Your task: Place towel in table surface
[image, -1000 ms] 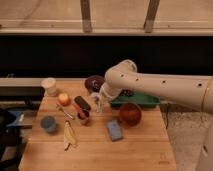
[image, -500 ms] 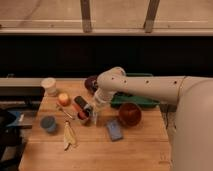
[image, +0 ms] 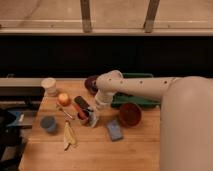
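My arm reaches in from the right, bends over the dark bowl and points down at the table surface (image: 90, 155), a light-brown plank top. My gripper (image: 93, 114) hangs left of centre, beside a red can. A small pale towel (image: 94, 120) hangs from it, with its lower end at or just above the wood. The gripper is starting to open on the towel. The arm's wrist hides the upper part of the cloth.
Close to the gripper's left are a red can (image: 83, 116) and a black-and-red object (image: 81, 104). A blue pad (image: 114, 131) and an orange bowl (image: 130, 114) lie to the right, and a green tray (image: 142, 101) behind. Further left are a banana peel (image: 68, 136), a blue-grey dish (image: 48, 123), an orange fruit (image: 63, 99) and a white cup (image: 49, 86).
The arm has swung left and down. The gripper has carried the towel from in front of the dark bowl down to the table beside the red can.
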### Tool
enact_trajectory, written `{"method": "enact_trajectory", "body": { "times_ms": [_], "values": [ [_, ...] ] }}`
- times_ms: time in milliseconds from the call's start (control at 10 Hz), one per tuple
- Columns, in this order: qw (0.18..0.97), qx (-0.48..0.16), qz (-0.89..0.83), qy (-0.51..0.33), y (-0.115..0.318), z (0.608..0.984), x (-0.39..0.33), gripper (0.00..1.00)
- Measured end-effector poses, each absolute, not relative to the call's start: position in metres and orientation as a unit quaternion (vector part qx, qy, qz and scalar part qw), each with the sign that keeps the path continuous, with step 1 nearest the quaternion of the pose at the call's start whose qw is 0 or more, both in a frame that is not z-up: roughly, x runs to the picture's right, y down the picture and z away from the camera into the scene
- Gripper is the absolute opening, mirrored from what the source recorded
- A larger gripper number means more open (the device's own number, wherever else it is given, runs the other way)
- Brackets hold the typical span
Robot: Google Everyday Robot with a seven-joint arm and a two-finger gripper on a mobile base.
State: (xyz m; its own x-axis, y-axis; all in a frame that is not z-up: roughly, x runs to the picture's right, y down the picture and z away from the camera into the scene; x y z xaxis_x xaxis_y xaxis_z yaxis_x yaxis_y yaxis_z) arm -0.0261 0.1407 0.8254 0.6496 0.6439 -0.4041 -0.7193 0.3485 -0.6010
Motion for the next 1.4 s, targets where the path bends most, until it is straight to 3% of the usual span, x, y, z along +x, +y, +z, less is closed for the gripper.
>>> {"method": "enact_trajectory", "body": {
  "times_ms": [500,1400],
  "values": [
    [0.818,-0.376,0.431,0.062,0.139,0.827,-0.012,0.72],
    [0.819,-0.374,0.431,0.061,0.138,0.826,-0.012,0.75]
  ]
}}
